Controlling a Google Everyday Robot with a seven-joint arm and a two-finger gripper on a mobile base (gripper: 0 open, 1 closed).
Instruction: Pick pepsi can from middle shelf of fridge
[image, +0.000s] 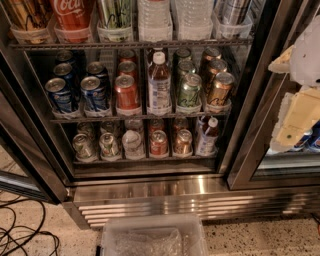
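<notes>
The fridge (175, 200) stands open in front of me. Its middle shelf (135, 118) holds several blue pepsi cans in two lanes at the left; the front ones are at far left (60, 95) and beside it (93, 93). To their right in turn stand a red cola can (126, 92), a brown drink bottle (159, 85), green cans (189, 90) and gold cans (219, 90). My gripper (296, 120), cream and white, hangs at the right edge of the view, outside the cabinet and in front of the right door frame, far from the pepsi cans. It holds nothing that I can see.
The top shelf (130, 44) carries tall cans and clear water bottles. The bottom shelf (145, 159) holds more cans and a bottle. A clear plastic bin (152, 237) sits on the floor before the base. Black cables (22, 227) lie at lower left. A dark door frame (250, 125) stands right.
</notes>
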